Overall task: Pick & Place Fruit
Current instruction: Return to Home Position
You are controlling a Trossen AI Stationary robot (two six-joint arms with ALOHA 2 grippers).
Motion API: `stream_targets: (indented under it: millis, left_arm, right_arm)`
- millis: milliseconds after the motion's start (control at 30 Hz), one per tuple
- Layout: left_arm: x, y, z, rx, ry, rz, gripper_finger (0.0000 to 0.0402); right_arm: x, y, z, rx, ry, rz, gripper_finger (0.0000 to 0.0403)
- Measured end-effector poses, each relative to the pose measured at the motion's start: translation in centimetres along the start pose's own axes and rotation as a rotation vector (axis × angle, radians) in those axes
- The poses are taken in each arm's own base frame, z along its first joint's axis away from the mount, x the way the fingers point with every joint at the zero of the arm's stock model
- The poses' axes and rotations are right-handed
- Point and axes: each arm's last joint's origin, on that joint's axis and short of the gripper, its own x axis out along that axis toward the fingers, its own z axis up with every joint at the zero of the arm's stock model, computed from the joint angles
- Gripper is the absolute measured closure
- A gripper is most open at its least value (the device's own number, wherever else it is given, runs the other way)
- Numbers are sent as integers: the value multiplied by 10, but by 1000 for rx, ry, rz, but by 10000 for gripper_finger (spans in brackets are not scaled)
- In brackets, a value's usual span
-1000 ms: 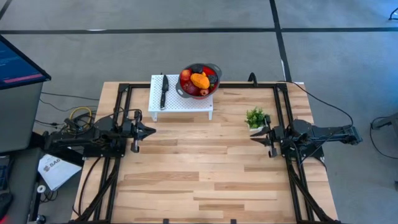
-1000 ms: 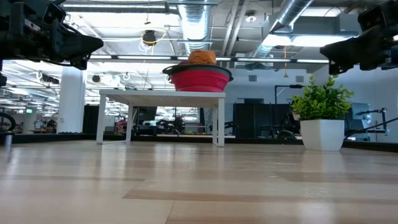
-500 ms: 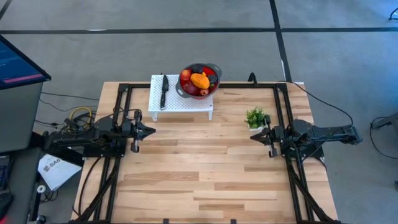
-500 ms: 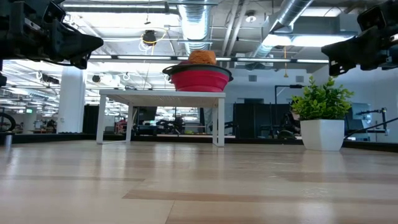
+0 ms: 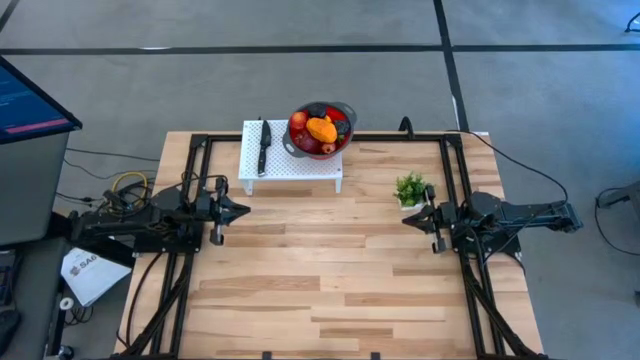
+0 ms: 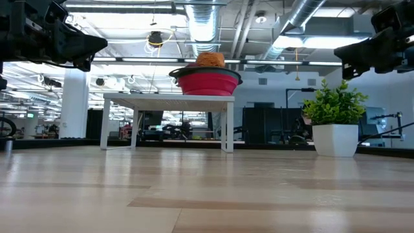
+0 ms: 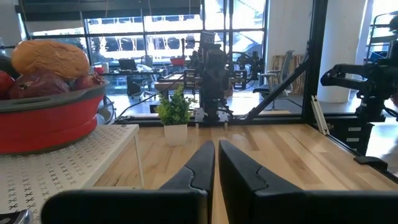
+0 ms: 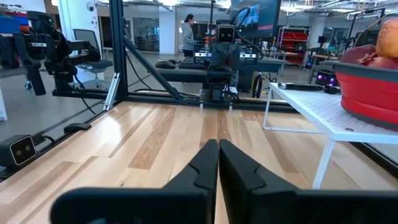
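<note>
I see the shelf (image 5: pixel 290 165) standing at the far edge of the table (image 5: pixel 330 270), a little left of centre. The knife (image 5: pixel 264 145) lies on its left part. On its right end sits the strainer bowl (image 6: pixel 207 84) with the fruit (image 5: pixel 321 129) piled in it. The plant (image 5: pixel 410 188) stands on the table right of the shelf, just beside the right gripper (image 5: pixel 408 220). The left gripper (image 5: pixel 243 210) hangs opposite, at the table's left side.

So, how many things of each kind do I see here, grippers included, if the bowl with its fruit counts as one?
Shelf: 1
Bowl: 1, with fruit piled too close to count
Knife: 1
Plant: 1
Grippers: 2, left gripper and right gripper, jaws shut, empty
Total: 6
</note>
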Motion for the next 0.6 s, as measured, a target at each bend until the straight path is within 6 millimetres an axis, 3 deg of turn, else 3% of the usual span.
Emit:
stream_targets:
  millis: [600]
  left_arm:
    - [0,0,0,0,0,0,384]
  right_arm:
    - [0,0,0,0,1,0,387]
